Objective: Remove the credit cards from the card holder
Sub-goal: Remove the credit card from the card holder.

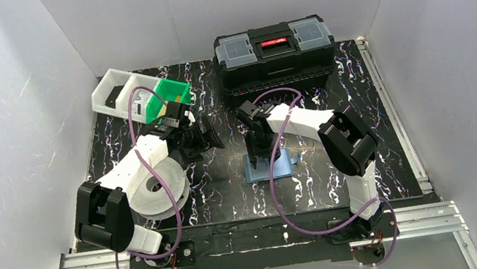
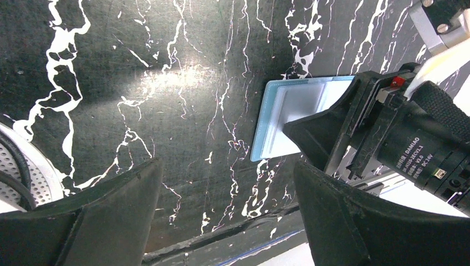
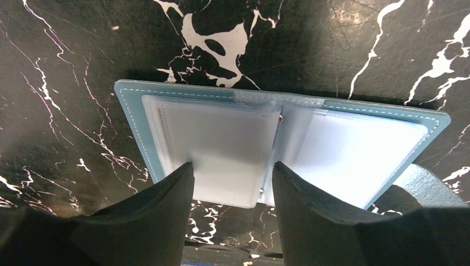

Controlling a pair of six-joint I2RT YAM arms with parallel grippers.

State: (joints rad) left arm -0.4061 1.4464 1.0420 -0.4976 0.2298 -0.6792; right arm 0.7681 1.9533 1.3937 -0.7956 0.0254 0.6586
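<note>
Blue card holder [image 3: 343, 144] open flat on dark marbled table [image 3: 66, 66], clear sleeves upward

The card holder [image 1: 283, 165] lies open on the table [image 1: 229, 193], before the toolbox [image 1: 274, 53], right of the bin [image 1: 171, 93].

You look into a booth with plain white walls [image 1: 2, 103] on the left, at the back and on the right. The tabletop [image 1: 230, 198] is black with white marble veins. Aluminium rails [image 1: 428, 217] run along its near edge and its right side. In the left wrist view, a soft glare [image 2: 183, 75] lies on the dark surface.
</note>
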